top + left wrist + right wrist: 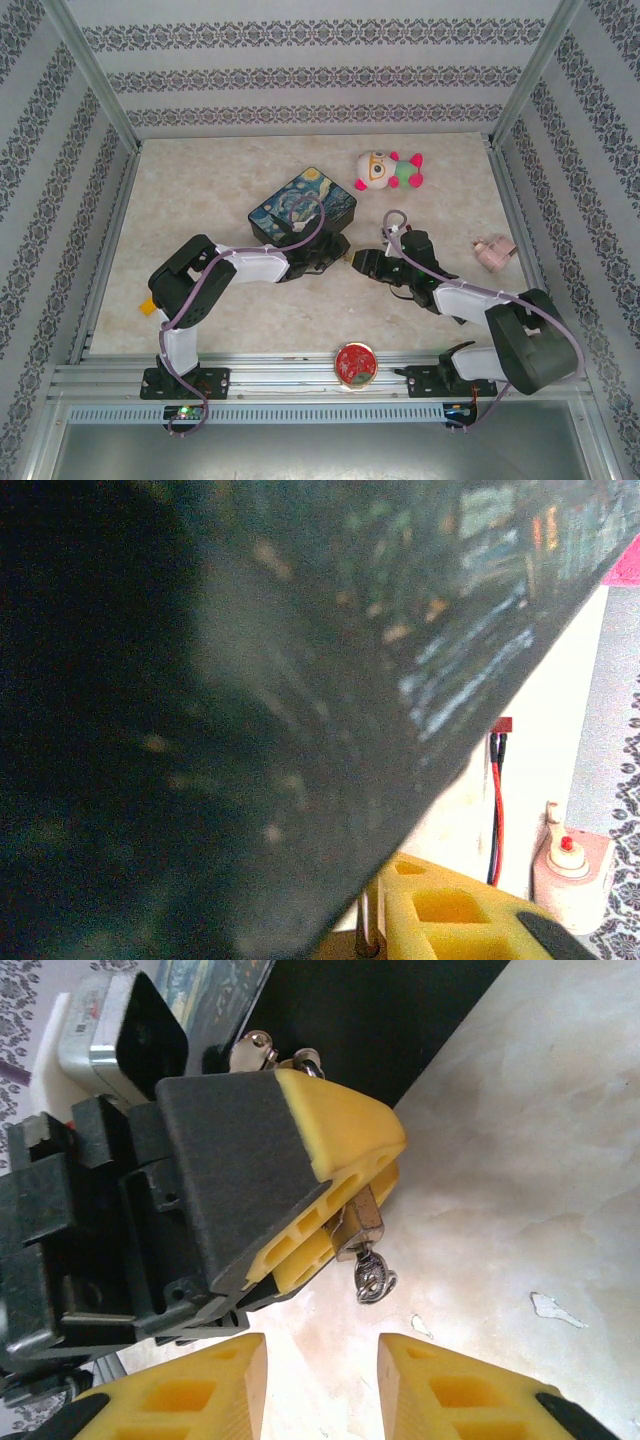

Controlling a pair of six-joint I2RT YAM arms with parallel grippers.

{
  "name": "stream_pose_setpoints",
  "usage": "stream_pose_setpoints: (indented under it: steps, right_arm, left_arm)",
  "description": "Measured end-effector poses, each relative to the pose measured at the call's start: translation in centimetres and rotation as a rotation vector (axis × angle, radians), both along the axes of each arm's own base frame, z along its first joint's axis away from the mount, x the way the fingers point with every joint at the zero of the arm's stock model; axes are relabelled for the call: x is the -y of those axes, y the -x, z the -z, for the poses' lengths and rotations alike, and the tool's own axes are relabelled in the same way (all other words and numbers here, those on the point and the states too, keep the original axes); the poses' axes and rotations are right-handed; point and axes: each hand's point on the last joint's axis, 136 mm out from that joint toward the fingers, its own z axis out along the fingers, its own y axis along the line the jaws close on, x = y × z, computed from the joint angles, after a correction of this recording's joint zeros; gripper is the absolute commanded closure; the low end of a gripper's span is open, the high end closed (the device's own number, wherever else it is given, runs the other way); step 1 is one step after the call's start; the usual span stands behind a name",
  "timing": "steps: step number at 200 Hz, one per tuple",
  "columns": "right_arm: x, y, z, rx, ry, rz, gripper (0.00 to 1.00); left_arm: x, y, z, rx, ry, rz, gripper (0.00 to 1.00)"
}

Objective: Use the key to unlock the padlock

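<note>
Left arm reaches in across the table [230, 310] toward centre, with the left gripper [338, 256] just in front of the starry painted tin [303, 207], near edge. In the right wrist view that claw's yellow fingers [340, 1125] are clenched on the padlock [362, 1218]; its small metal body is pinched between the two pads, off the table surface. The key [372, 1280] hangs at the lock's lower end, touching it, with the head sticking out; cannot tell if it is fully seated in the keyhole. The left wrist view is mostly the blurred dark tin side, with one yellow finger at the bottom edge. The right gripper [366, 263] faces the left one tip to tip, just beside it. In its own camera the two yellow fingertips [450, 1390] stand apart with bare table between them, released, just short of the key, not touching it. Red disc [356, 363] on the near rail between the bases. Plush toy [388, 170] behind, right of the tin. Pink object [493, 252] far right, well apart.
</note>
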Motion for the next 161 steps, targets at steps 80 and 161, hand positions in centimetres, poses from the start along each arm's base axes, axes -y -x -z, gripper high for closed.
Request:
stream_pose_setpoints:
  steps: [80, 161]
  right_arm:
    - [-0.4, -0.8, 1.1, -0.012, 0.007, 0.008, 0.73]
    - [-1.0, -1.9, 1.6, -0.008, 0.0, 0.009, 0.77]
  left_arm:
    - [0.0, 0.1, 0.0, 0.006, 0.005, 0.005, 0.75]
    - [0.0, 0.3, 0.0, 0.006, 0.01, 0.011, 0.75]
